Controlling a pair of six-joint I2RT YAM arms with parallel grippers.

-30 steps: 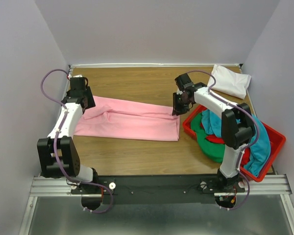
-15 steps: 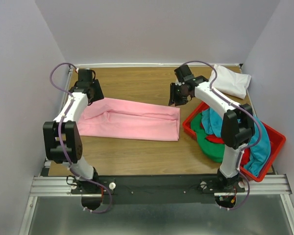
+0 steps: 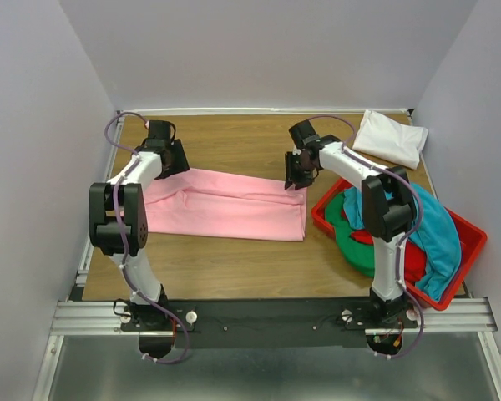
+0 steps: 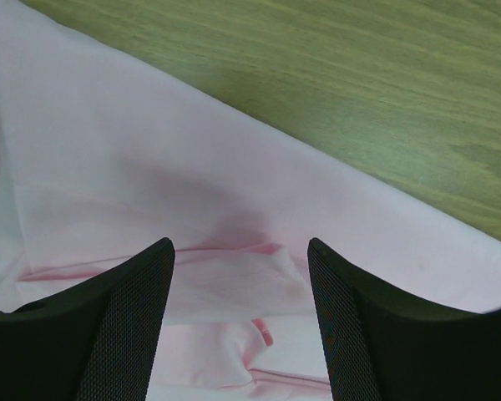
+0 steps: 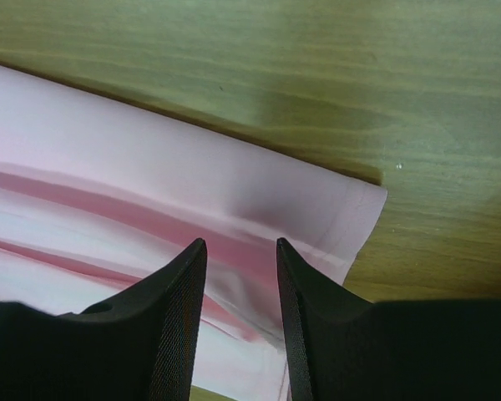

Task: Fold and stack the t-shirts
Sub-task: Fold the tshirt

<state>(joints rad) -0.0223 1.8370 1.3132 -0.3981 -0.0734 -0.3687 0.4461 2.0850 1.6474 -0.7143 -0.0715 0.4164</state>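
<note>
Pink t-shirt lies flat in long folded strip, left-centre of tabletop. Left claw wide, empty, over shirt's far-left edge. Right claw narrower gap, empty, over far-right corner. Risk: pinching top layer only or uneven lift, giving skewed, bunched fold.

Five t-shirts, one red bin, two robot arms, one table

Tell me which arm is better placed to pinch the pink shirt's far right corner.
Right: the right gripper hangs open above the pink shirt near that corner; the left gripper is over its opposite end.
</note>
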